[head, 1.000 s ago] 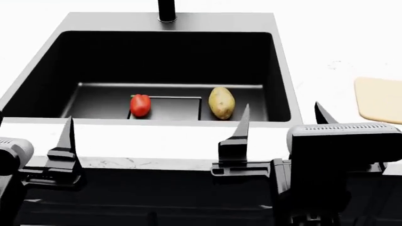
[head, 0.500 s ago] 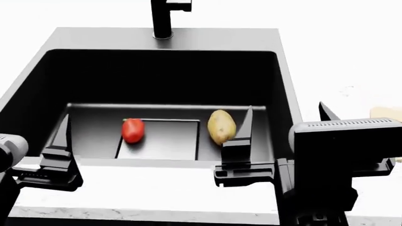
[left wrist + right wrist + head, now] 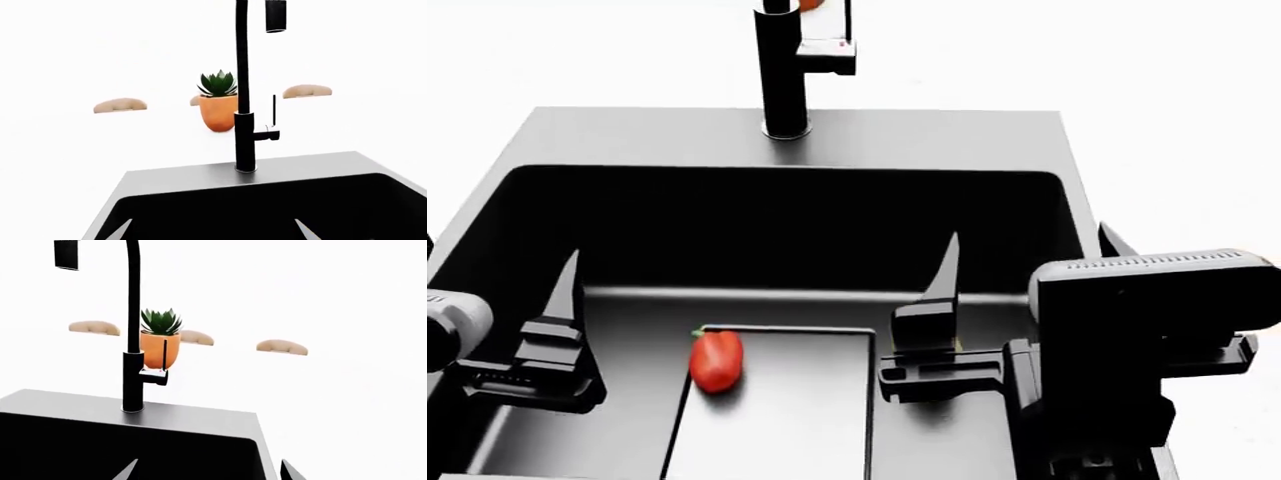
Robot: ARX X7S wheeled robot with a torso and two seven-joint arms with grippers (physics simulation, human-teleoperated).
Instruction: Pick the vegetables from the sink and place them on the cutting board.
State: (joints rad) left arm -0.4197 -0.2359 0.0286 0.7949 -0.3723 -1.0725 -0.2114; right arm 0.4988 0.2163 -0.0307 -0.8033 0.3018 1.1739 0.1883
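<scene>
Nothing placed yet. Small glossy red bell pepper (image 3: pixel 717 360) seen on grey floor of deep black-walled sink (image 3: pixel 801 215), between left gripper (image 3: pixel 501 330) and right gripper (image 3: pixel 1028 300). Jaws of both held apart, empty. Potato, cutting board not visible. 2 vegetables left.

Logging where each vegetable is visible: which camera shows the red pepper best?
The head view. The red pepper lies in plain sight on the grey floor of the sink. Both wrist views look over the sink's back rim at the faucet and a potted plant, so neither shows the pepper at all.
</scene>
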